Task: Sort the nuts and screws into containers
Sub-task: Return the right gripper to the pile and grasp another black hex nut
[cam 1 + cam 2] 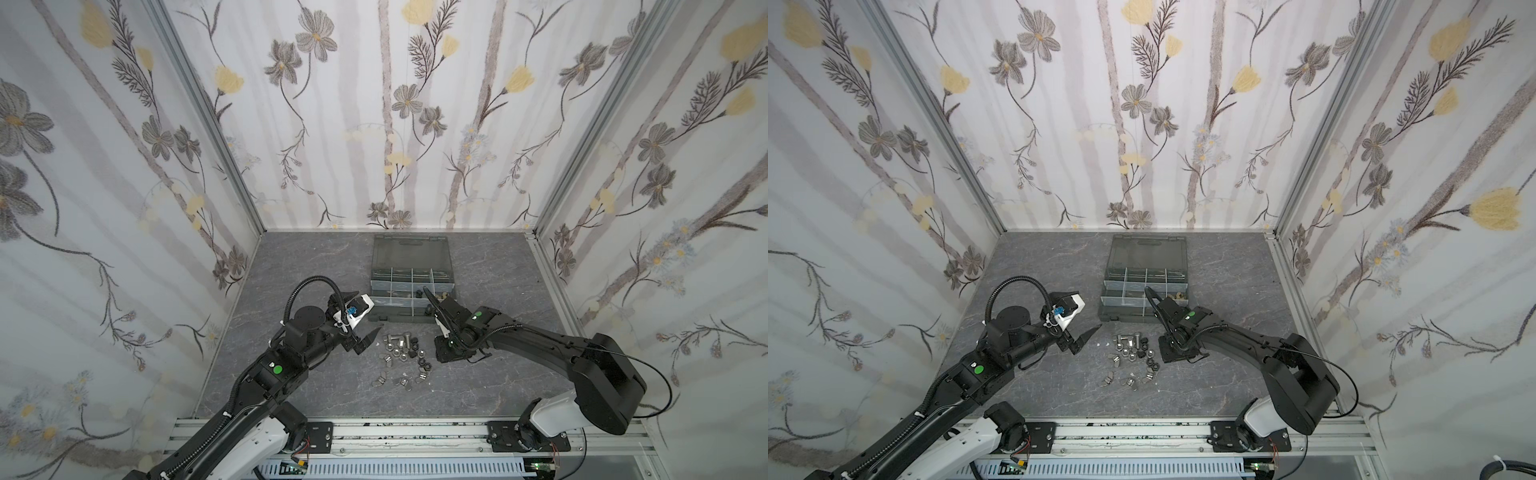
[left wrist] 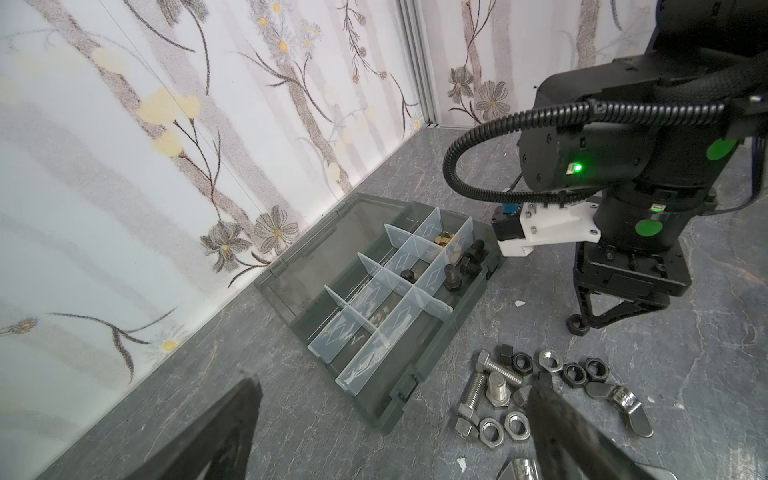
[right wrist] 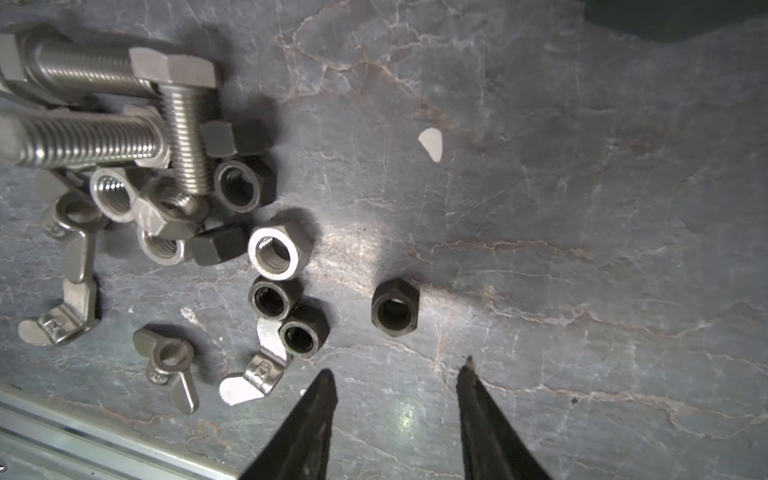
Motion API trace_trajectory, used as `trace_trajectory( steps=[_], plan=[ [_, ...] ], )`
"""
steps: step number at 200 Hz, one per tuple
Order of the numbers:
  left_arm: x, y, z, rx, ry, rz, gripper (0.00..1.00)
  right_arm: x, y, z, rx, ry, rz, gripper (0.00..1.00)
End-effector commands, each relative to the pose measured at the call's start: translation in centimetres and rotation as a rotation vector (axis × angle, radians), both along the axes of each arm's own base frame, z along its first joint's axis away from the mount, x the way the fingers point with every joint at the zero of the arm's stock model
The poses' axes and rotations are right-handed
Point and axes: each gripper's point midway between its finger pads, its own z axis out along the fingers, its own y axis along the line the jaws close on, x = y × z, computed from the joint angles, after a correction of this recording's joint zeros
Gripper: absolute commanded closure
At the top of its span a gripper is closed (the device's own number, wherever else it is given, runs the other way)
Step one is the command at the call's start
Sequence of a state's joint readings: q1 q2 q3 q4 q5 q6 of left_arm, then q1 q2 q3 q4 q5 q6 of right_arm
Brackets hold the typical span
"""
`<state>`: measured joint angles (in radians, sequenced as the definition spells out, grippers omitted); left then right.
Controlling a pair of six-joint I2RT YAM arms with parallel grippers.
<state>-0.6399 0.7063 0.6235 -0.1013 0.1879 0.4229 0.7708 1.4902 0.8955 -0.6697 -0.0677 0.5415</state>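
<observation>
The right gripper points down at the grey marbled tabletop. Its tapered black jaws are parted and empty, lined up on a lone black hex nut lying clear of the pile, probably the easiest pick. Beside it lie threaded silver hex bolts and smooth wing nuts. The left gripper hovers spread and empty. Beyond, the open organizer case holds black bolts and brass nuts.

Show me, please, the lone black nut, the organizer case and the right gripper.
lone black nut [image 3: 401,291]: right wrist view, on its hexagonal side wall.
organizer case [image 1: 411,253]: a top view, on its open lid.
right gripper [image 3: 399,365]: right wrist view, midway between its fingertips.
</observation>
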Motion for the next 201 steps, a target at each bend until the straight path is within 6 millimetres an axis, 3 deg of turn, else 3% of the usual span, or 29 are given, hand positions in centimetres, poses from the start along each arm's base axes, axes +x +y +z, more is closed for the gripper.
trace_trajectory(
  steps=[1,96,201],
  plan=[
    [0.0,-0.1,0.8,-0.018,-0.029,-0.008,0.0,0.2,0.6,-0.6,0.005,-0.001,-0.008,0.52],
    [-0.2,0.2,0.6,-0.018,-0.035,0.004,0.0,0.3,0.0,-3.3,-0.117,0.047,0.059,0.59],
    [-0.1,0.3,0.5,-0.022,-0.039,0.011,0.0,0.5,0.2,-4.1,-0.122,0.05,0.064,0.71]
  ],
)
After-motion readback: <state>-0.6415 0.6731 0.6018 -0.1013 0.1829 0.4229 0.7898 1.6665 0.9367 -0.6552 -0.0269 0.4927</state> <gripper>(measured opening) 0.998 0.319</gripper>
